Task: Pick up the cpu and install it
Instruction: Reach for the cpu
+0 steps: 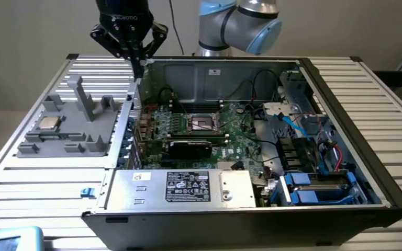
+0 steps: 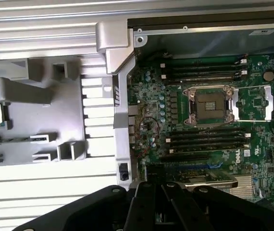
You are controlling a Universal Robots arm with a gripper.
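Exterior view: gripper [image 1: 138, 61], jaws together, above rear corner of computer case [image 1: 257, 225]; cpu [image 1: 48, 123] lying on grey holder [image 1: 61, 149], well apart.

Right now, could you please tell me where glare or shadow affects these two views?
Exterior view: even light, no hard glare; the cpu gives a dull sheen, and the case is shaded inside on that view's right. Wrist view: the slatted table is washed bright, the claw is an unlit dark mass, the socket is evenly lit.
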